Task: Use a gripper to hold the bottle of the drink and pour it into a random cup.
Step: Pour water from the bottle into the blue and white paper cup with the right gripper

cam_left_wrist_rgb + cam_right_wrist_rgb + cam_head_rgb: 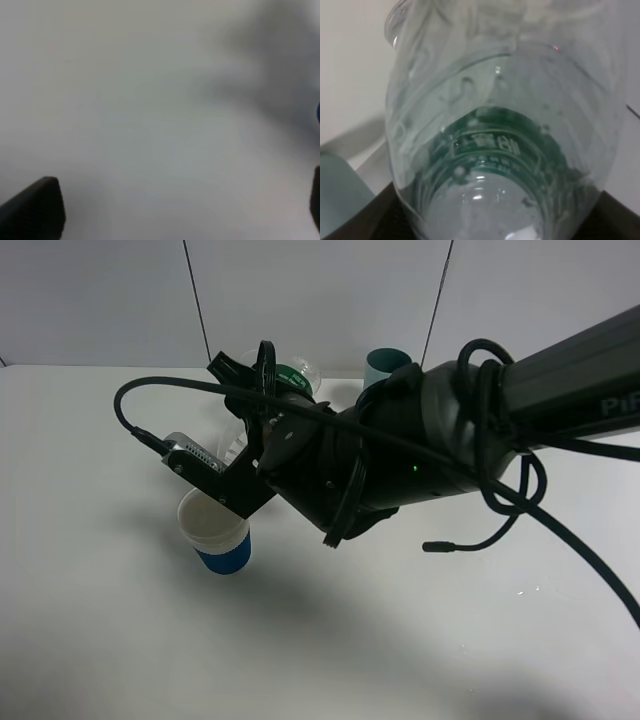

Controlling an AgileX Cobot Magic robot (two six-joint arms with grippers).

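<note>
Right pincer (248,390) clamped shut on drink bottle (296,374). The bottle is tilted, neck end hidden behind the pincer, just above blue-banded cup (215,530) standing left of worktop (100,640) middle. Left pincer (172,205) spread wide, holding nothing.

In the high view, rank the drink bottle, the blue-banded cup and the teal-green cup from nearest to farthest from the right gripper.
1. bottle of the drink, clamped in the fingers of the right gripper.
2 and 3, too close to call: cup, below the gripper at front left; teal-green cup, back right behind the arm.
</note>
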